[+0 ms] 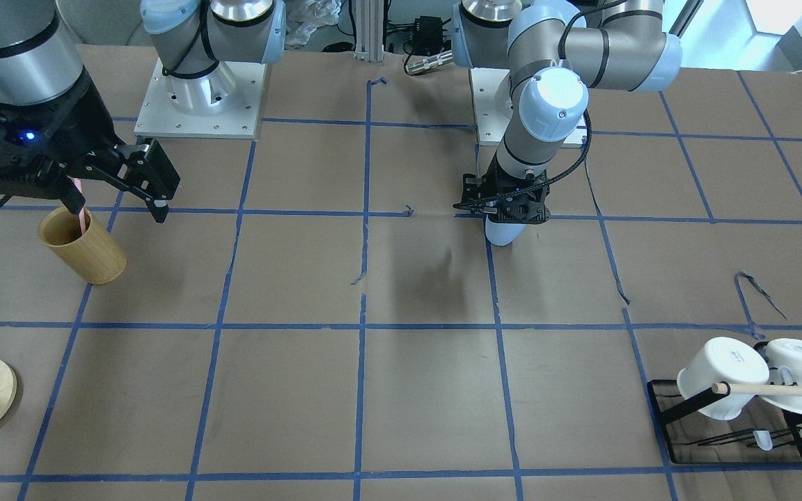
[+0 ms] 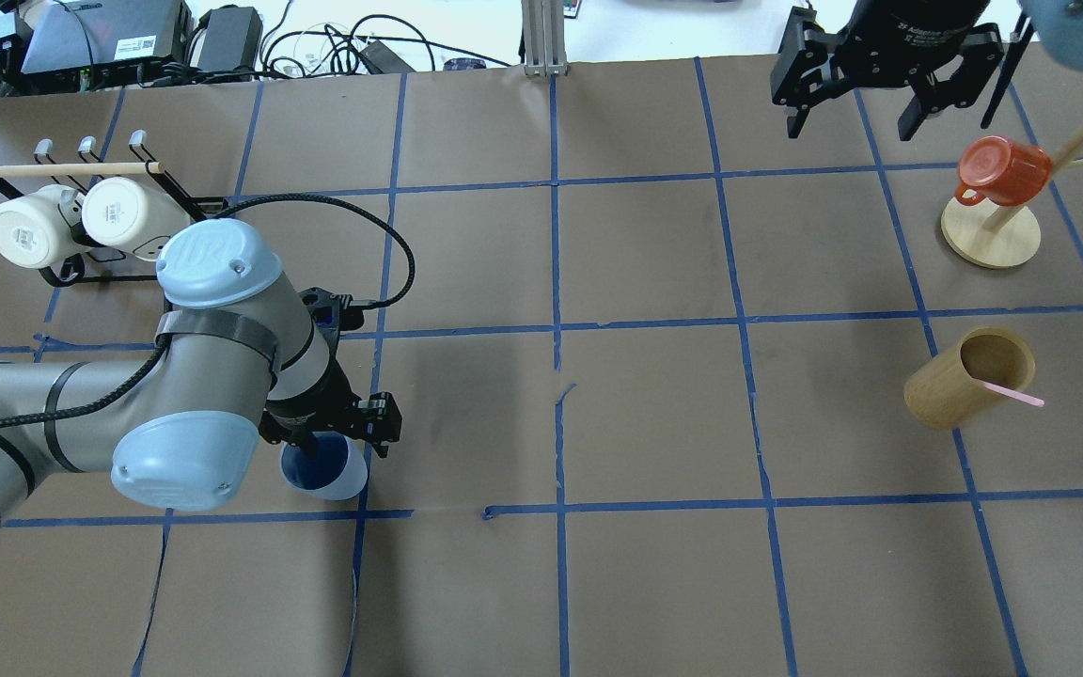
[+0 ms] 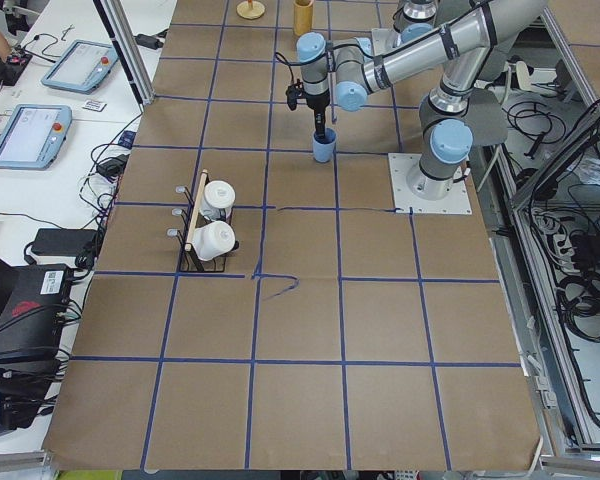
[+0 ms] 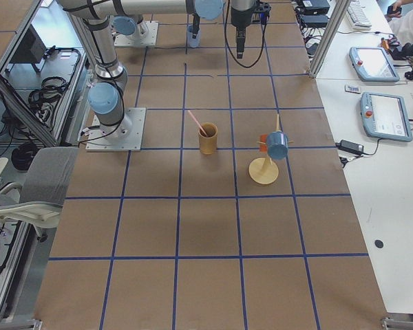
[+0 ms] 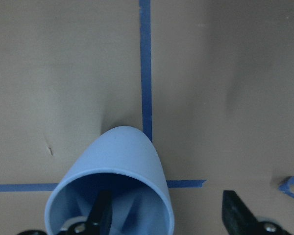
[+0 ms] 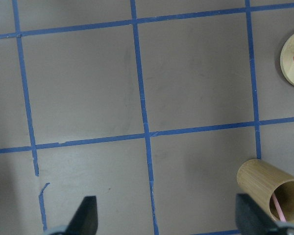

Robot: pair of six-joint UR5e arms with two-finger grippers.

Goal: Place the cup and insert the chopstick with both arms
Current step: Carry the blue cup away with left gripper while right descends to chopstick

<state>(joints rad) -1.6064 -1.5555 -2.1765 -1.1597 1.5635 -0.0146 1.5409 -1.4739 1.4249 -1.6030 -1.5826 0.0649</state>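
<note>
The light-blue cup (image 2: 339,475) stands on the brown table on the robot's left side, and it also shows in the front view (image 1: 502,233). My left gripper (image 2: 335,447) hangs over it, open. In the left wrist view one finger (image 5: 100,215) is inside the cup (image 5: 122,152) and the other finger (image 5: 240,215) is outside, clear of the wall. A pale-pink chopstick (image 2: 1012,393) leans in the tan wooden holder (image 2: 969,376). My right gripper (image 2: 852,127) is wide open and empty, raised beyond the holder (image 6: 274,196).
A black rack (image 2: 62,273) with two white mugs (image 2: 62,221) on a wooden dowel stands at the far left. A red mug (image 2: 1002,169) hangs on a wooden stand (image 2: 988,240) at the far right. Blue tape lines grid the table.
</note>
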